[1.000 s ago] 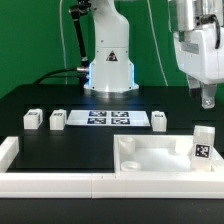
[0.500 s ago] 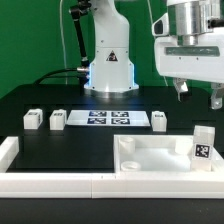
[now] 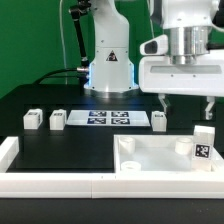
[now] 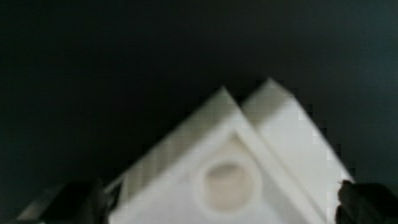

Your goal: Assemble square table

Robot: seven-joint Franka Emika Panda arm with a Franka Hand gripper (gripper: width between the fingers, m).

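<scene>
The white square tabletop [image 3: 150,157] lies at the front right, rim up, with a corner socket [image 3: 129,164] showing. One tagged white leg [image 3: 203,143] stands upright at its right corner. Three more legs lie on the black table: two at the exterior view's left [image 3: 33,119] [image 3: 58,119] and one [image 3: 159,120] right of the marker board. My gripper [image 3: 187,104] hangs open and empty above the tabletop's far right part. In the wrist view a tabletop corner [image 4: 267,130] with a round socket [image 4: 226,185] sits between my dark fingertips [image 4: 365,200].
The marker board [image 3: 108,119] lies in the middle in front of the robot base [image 3: 110,65]. A long white border rail [image 3: 50,182] runs along the front edge and turns up at the left [image 3: 8,150].
My gripper has moved toward the exterior view's left and turned, so both spread fingers now show over the tabletop. It has stayed empty. The parts have not moved.
</scene>
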